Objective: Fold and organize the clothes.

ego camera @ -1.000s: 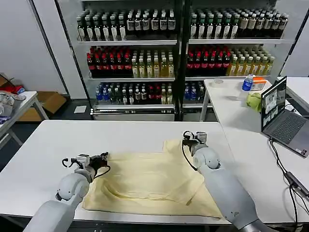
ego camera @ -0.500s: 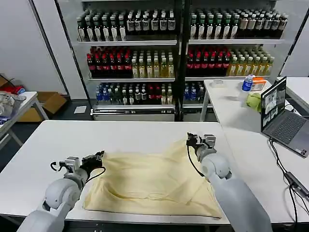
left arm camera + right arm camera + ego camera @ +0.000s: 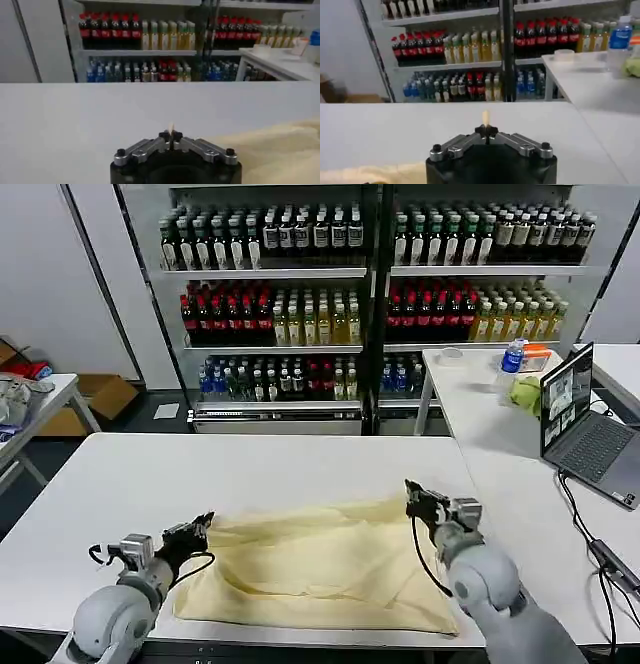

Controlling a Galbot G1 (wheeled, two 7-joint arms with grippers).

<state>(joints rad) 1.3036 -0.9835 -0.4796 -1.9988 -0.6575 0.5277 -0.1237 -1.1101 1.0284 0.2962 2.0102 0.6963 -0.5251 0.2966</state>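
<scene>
Unreadable shelf bottles [image 3: 300, 319] behind T-shirt [image 3: 320, 569]

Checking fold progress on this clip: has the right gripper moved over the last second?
Yes. In the head view the right gripper, shut on the T-shirt, has drawn back from the table's far edge toward the robot, pulling the shirt's far edge with it.

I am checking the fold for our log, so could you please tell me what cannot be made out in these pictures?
- T-shirt, head view: neck label and sleeves are hidden under the folded-over fabric.
- Left claw, left wrist view: just a sliver of cloth shows between the shut tips; the shirt runs off the frame edge.
- Right claw, right wrist view: its own body hides the fabric below.
- Near table edge, head view: both arms cover parts of it.
</scene>
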